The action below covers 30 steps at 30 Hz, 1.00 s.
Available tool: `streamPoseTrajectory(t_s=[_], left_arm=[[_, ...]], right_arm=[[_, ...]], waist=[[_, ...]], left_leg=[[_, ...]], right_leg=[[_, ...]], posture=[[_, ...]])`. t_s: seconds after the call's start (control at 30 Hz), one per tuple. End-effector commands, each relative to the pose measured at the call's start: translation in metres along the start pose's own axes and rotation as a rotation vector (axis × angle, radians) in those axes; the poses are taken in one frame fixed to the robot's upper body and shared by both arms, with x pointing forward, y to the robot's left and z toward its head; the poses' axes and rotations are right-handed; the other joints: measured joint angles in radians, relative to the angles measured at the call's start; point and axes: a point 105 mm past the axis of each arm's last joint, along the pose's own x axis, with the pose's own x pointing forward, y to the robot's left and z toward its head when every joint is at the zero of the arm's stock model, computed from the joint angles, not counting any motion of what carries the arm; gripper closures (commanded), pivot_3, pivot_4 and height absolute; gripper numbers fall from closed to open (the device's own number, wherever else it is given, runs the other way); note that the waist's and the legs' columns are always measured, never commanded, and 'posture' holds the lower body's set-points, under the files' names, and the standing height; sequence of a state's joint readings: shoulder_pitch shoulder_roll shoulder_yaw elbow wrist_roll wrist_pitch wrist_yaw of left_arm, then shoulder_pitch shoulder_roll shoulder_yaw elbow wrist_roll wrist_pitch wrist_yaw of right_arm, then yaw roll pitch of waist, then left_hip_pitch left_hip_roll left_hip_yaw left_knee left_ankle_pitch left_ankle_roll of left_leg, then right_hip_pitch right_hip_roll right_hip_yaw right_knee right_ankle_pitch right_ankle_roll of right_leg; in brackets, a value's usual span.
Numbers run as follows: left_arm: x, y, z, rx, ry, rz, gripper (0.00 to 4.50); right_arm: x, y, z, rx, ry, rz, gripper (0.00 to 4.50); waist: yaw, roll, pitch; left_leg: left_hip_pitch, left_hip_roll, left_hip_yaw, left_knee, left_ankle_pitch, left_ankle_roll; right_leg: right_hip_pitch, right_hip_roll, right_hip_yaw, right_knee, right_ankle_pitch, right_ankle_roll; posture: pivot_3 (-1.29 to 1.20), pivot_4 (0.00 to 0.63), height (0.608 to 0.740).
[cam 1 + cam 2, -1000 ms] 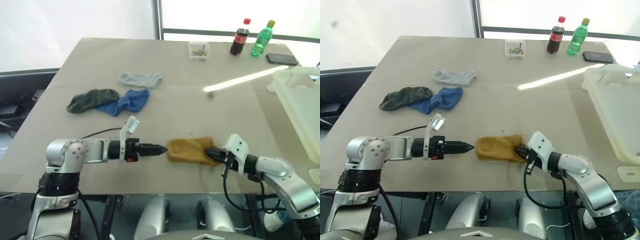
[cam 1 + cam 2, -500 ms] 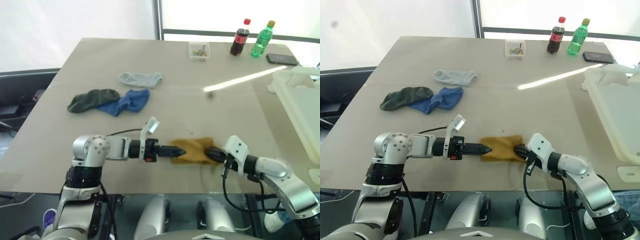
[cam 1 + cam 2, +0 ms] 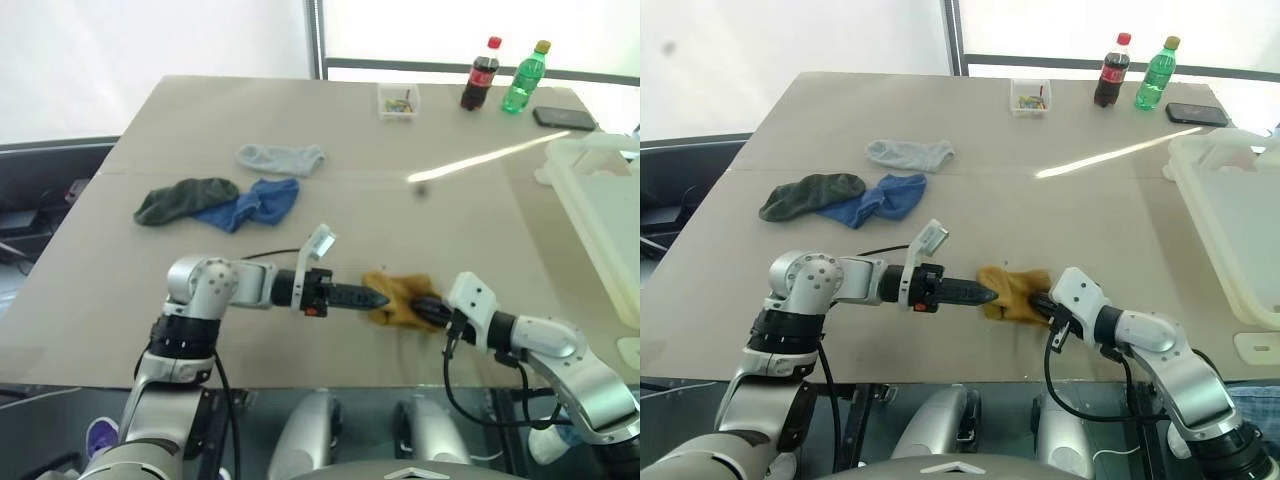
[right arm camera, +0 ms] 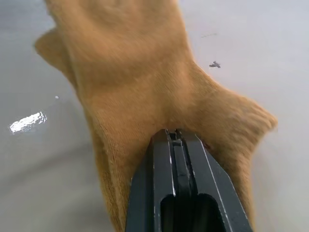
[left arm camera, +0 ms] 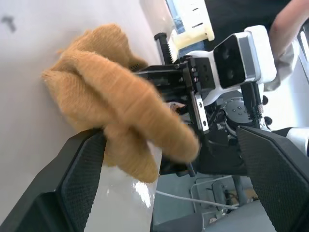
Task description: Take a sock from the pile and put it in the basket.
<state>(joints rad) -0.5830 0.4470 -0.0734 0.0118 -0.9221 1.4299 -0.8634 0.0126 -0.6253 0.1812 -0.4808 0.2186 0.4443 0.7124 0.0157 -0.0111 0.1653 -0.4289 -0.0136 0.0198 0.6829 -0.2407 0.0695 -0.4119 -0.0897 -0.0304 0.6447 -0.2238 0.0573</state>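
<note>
Sock bunched on bench near front edge | right gripper fingers clamped together on its right end | left gripper fingers apart, straddling its left end | long axis left-right between both | basket far right, right arm nearer.

Both head views look forward and down over the bench, sharing its whole top. Each wrist view sits close, facing the sock from opposite sides.
</note>
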Motion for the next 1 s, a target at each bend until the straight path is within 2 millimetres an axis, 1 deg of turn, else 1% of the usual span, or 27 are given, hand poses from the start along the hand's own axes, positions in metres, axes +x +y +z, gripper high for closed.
streamPoseTrajectory(t_s=[0.03,0.27,0.3,0.4,0.5,0.6,0.67,0.7,0.8,0.87,1.0], left_arm=[[0.008,-0.007,0.008,0.076,0.025,-0.051,0.02],[0.018,-0.006,0.012,0.151,0.075,-0.105,0.02],[0.020,-0.007,0.014,0.156,0.074,-0.121,0.02],[0.024,-0.011,0.020,0.173,0.067,-0.169,0.02],[0.027,-0.014,0.022,0.177,0.067,-0.205,0.02],[0.032,-0.018,0.024,0.176,0.069,-0.240,0.02],[0.036,-0.019,0.026,0.157,0.063,-0.254,0.02],[0.038,-0.019,0.027,0.150,0.063,-0.263,0.02],[0.042,-0.022,0.030,0.137,0.062,-0.280,0.02],[0.046,-0.023,0.032,0.128,0.058,-0.299,0.02],[0.056,-0.026,0.035,0.121,0.060,-0.330,0.02]], right_arm=[[-0.006,-0.003,0.011,-0.062,0.002,-0.035,4.50],[-0.009,0.002,0.022,-0.074,-0.013,-0.046,4.50],[-0.008,0.004,0.021,-0.074,-0.009,-0.042,4.50],[-0.004,0.010,0.014,-0.084,0.015,-0.031,4.50],[0.001,0.011,0.009,-0.054,0.014,-0.040,4.50],[0.006,0.014,0.000,-0.066,0.044,-0.039,4.50],[0.011,0.016,-0.010,-0.075,0.065,-0.055,4.50],[0.012,0.017,-0.012,-0.087,0.067,-0.062,4.50],[0.010,0.017,-0.005,-0.109,0.038,-0.084,4.50],[0.007,0.017,0.004,-0.116,0.002,-0.097,4.50],[-0.007,0.018,0.027,-0.117,-0.083,-0.115,4.50]], waist=[[0.000,0.000,0.000],[0.000,0.000,0.000],[0.000,0.000,0.000],[0.001,0.000,0.000],[0.000,0.000,0.000],[-0.001,0.000,0.000],[-0.001,0.000,0.000],[-0.001,0.000,0.000],[-0.002,0.000,0.000],[-0.001,0.000,0.000],[-0.001,0.000,0.000]], left_leg=[[0.000,0.000,0.000,0.000,0.000,0.000],[-0.001,0.000,0.000,0.000,0.000,0.001],[-0.001,0.000,0.000,0.000,-0.002,0.004],[-0.002,0.000,0.000,0.000,-0.002,0.004],[-0.002,0.000,0.000,0.000,-0.002,0.004],[-0.002,0.000,0.000,0.000,-0.003,0.005],[-0.002,0.000,0.000,0.000,-0.003,0.005],[-0.001,0.000,0.000,0.000,-0.003,0.005],[-0.001,0.000,0.000,0.000,-0.003,0.005],[-0.001,0.000,0.000,0.000,-0.003,0.005],[-0.002,0.000,0.000,0.001,-0.003,0.005]], right_leg=[[0.000,0.000,0.000,0.000,0.000,0.000],[-0.001,0.000,-0.001,0.000,0.000,0.000],[-0.001,0.000,-0.001,0.000,0.000,0.000],[-0.001,0.000,-0.003,-0.001,0.000,0.000],[-0.001,0.000,-0.003,-0.001,0.000,0.000],[-0.001,0.001,-0.003,-0.001,0.000,0.000],[-0.001,0.001,-0.003,-0.001,0.000,0.000],[-0.001,0.001,-0.003,-0.001,0.000,0.000],[0.000,0.002,-0.004,-0.001,0.000,0.000],[0.000,0.002,-0.003,0.000,0.000,0.001],[-0.001,0.002,-0.004,0.000,0.002,0.004]], posture=[[0.00,0.150,0.729],[0.00,0.150,0.729],[0.00,0.150,0.729],[0.00,0.150,0.729],[0.00,0.150,0.729],[0.00,0.150,0.729],[0.00,0.150,0.729],[0.00,0.150,0.729],[0.00,0.150,0.729],[0.00,0.150,0.729],[0.00,0.150,0.729]])
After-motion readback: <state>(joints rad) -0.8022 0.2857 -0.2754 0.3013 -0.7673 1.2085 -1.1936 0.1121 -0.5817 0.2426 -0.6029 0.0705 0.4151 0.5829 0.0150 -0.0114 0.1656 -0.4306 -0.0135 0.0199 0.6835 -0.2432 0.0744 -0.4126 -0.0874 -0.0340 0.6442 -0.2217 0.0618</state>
